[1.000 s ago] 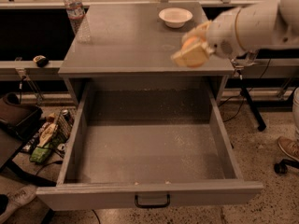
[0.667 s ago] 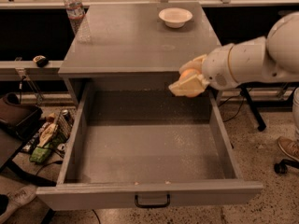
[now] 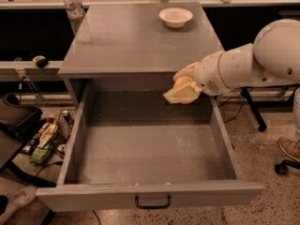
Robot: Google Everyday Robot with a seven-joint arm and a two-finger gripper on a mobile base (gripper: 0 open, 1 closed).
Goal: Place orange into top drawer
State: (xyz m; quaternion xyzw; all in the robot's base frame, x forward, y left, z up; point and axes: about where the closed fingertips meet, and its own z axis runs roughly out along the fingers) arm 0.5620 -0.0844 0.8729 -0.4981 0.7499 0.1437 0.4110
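We hold the orange point(image 3: 181, 82) clamped in our gripper point(image 3: 180, 88), with the open top drawer point(image 3: 140, 156) just beneath it. Lowering and letting go remain, we judge.

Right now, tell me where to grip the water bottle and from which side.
Grip the water bottle around its straight body, side-on from the right: it stands upright at the left edge of the cabinet top. The gripper, holding the orange over the top drawer, must release first.

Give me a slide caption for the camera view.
Gripper holds the orange over the back right of the open top drawer; white bowl sits on the cabinet top.
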